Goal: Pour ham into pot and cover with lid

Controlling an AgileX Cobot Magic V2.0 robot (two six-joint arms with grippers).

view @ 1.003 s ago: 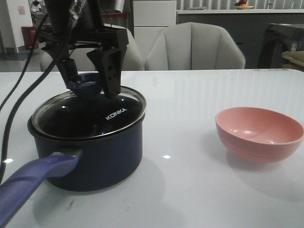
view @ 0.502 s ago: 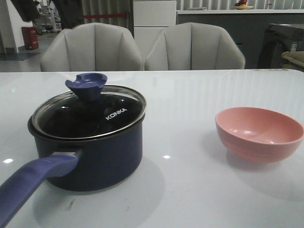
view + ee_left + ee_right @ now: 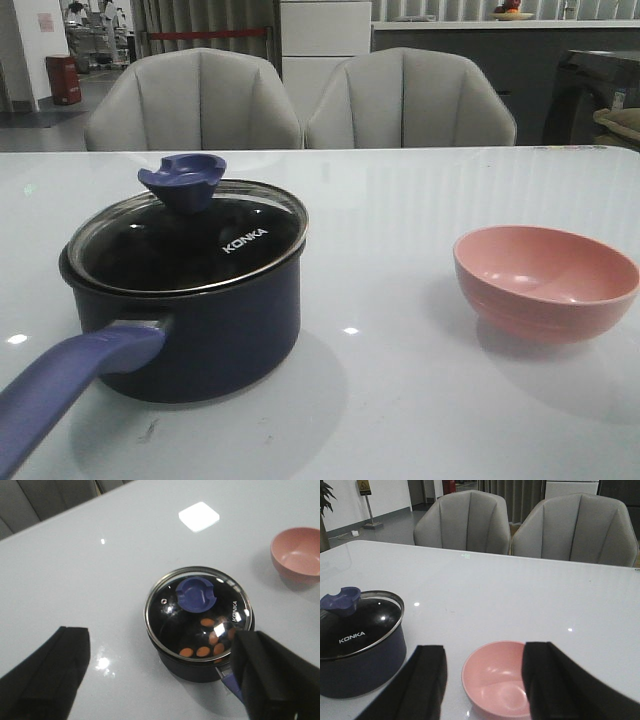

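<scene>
The lid (image 3: 185, 232) sat on the pot (image 3: 190, 330), the ham (image 3: 207, 640) inside. A bowl (image 3: 545, 282) stood right of it on the desk (image 3: 400, 400), 2 chairs (image 3: 300, 100) behind.

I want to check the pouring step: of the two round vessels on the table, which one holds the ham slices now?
The dark navy pot: orange ham slices show through its glass lid. The pink bowl is empty.

Lid (image 3: 190, 240): clear glass, shiny steel rim, glossy knob. Pot (image 3: 200, 335): dark glossy enamel. Bowl (image 3: 545, 283): smooth pink, satin. Table (image 3: 420, 400): glossy white, reflective.
</scene>
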